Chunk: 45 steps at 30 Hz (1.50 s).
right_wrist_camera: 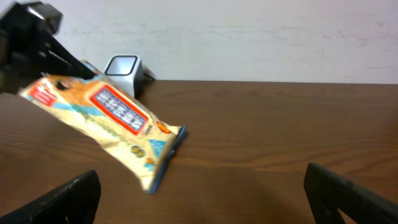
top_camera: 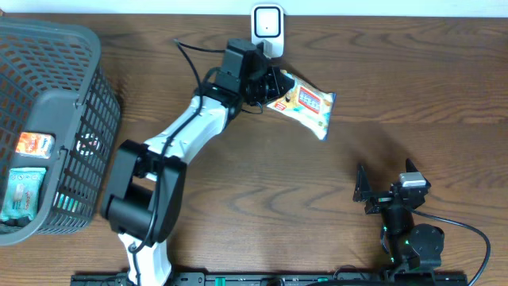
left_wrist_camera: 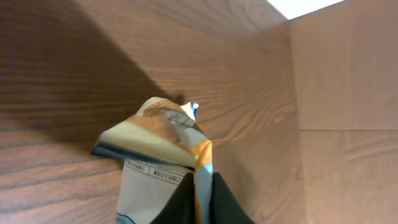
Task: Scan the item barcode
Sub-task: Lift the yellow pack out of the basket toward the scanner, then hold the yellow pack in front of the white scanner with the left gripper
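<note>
At upper left the dark left end effector [right_wrist_camera: 38,62] clamps a snack packet [right_wrist_camera: 106,121] that slants down rightward over the wooden surface [right_wrist_camera: 280,124], a white scanner [right_wrist_camera: 122,71] just behind it, while the right end effector [right_wrist_camera: 200,198]'s fingers [right_wrist_camera: 65,200] stand wide apart at the bottom corners.

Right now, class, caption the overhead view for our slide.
Jaws of the left arm pinch a snack packet beside the white scanner.
</note>
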{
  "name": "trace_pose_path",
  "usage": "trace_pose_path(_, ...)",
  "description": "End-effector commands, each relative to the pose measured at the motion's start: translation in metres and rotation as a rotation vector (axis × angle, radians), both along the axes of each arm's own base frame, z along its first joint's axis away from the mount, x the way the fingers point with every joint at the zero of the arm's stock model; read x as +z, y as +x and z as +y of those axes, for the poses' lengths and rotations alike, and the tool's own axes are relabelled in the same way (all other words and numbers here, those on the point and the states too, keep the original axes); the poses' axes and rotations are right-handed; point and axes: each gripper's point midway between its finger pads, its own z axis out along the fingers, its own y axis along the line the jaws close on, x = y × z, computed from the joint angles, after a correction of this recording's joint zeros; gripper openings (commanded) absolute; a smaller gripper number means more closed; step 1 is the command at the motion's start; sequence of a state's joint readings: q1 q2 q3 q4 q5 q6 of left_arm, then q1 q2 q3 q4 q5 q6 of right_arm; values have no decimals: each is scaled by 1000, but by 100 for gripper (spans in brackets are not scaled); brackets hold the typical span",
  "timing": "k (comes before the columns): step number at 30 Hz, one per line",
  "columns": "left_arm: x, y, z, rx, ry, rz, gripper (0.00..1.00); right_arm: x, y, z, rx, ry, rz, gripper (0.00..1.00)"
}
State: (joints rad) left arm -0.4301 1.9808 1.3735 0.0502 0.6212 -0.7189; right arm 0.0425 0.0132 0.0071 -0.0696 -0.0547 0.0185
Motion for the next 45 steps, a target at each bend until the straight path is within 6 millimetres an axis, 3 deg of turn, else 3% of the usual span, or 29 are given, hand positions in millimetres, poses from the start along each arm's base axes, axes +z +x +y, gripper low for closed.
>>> trace_pose_path(1,0,4,-7,-5,11,-31,23,-1,0,-1,-4,10,3,99)
trace_pose_path(3,1,5,-6,-4,11,-33,46,-1,0,-1,-4,10,3,99)
trace_pose_path(6,8,9,1,9,6,-49,71,-1,0,-1,-4,10,3,99)
trace_pose_path(8,14,13,7,14,4,-67,81,-1,0,-1,-4,10,3,99)
trace_pose_path(13,44,19,29,10,12,-161,84,-1,0,-1,-4,10,3,99)
trace_pose_path(18,81,20,64,47,54,-249,88,-1,0,-1,-4,10,3,99)
trace_pose_path(22,90,17,89,104,104,-237,89,-1,0,-1,-4,11,3,99)
trace_pose_path(25,82,11,95,95,147,-212,89,-1,0,-1,-4,11,3,99)
trace_pose_path(28,60,7,107,140,229,-137,89,-1,0,-1,-4,10,3,99)
trace_pose_path(34,18,-1,151,257,535,-55,88,-1,0,-1,-4,10,3,99)
trace_pose_path(39,10,-3,166,263,636,-57,87,-1,0,-1,-4,10,3,99)
trace_pose_path(45,5,7,212,449,829,-59,63,-1,0,-1,-4,10,3,99)
